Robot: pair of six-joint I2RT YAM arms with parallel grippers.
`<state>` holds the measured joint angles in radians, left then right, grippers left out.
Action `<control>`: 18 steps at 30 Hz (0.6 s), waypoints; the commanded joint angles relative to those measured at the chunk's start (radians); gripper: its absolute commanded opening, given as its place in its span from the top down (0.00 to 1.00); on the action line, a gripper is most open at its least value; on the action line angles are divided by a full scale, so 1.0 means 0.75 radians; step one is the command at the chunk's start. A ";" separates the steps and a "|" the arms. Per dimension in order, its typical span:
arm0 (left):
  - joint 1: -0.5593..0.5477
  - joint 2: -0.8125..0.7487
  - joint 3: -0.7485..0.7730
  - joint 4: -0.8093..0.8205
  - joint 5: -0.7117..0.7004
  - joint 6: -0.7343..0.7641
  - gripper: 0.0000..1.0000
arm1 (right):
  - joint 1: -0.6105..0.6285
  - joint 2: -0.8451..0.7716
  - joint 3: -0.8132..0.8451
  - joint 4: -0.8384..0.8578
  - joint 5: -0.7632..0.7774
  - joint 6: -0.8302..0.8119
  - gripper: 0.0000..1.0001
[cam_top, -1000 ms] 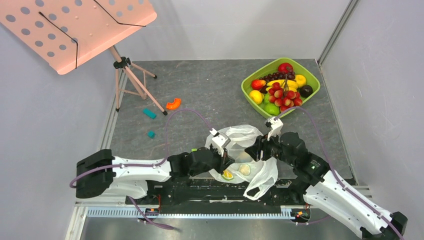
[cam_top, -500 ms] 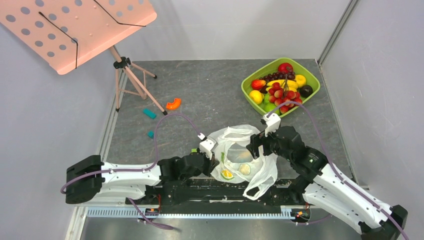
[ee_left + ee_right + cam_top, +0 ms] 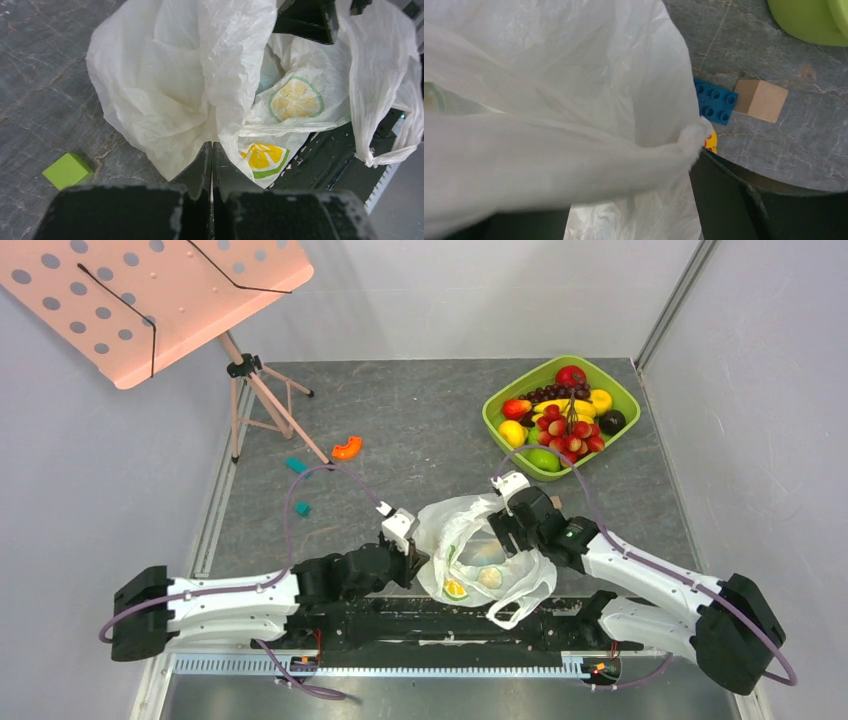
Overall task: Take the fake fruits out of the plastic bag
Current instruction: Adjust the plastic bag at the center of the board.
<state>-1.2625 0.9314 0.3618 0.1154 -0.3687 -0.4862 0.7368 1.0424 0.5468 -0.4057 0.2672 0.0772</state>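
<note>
At far left we see the pink music stand (image 3: 150, 300) on its tripod; nearer lie an orange curved piece (image 3: 347, 448) and two teal blocks (image 3: 297, 465), well apart from the arms; a green block (image 3: 67, 170) sits on the table (image 3: 420, 410) just beside the bag's left side. The left gripper (image 3: 211, 150) has its jaws pressed together with nothing between them at the bag's left edge. The bag lies crumpled at the near edge of the table between the two arms, partly over the black base rail (image 3: 400, 615); printed on the film, we make out fruit pictures, a pale slice with a green rim and a yellow-orange slice (image 3: 262, 156) below it. The right gripper (image 3: 500, 532) is over the bag's right side; film is gathered at the tip of one finger (image 3: 724, 195), and the jaws stand wide apart. Beside the bag on the right lie a blue brick (image 3: 715, 101) touching a wooden block (image 3: 761, 100); farther right stands the green tray (image 3: 500, 390), holding a red-and-yellow bunch (image 3: 568, 435) among other fruit.
</note>
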 commanded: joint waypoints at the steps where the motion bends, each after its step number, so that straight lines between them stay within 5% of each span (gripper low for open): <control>1: 0.006 -0.206 0.047 -0.144 -0.095 0.027 0.98 | 0.005 0.022 0.037 0.114 0.152 0.007 0.29; 8: 0.006 -0.526 0.135 -0.427 -0.236 0.087 0.98 | 0.005 -0.059 0.184 0.146 0.072 0.014 0.99; 18: 0.006 -0.692 0.115 -0.569 -0.308 0.063 0.98 | 0.005 -0.159 0.642 0.192 -0.184 0.000 1.00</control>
<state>-1.2625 0.4343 0.4435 -0.2642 -0.5526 -0.4549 0.7376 0.9428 0.8852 -0.3222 0.2123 0.0849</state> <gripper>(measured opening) 0.025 0.008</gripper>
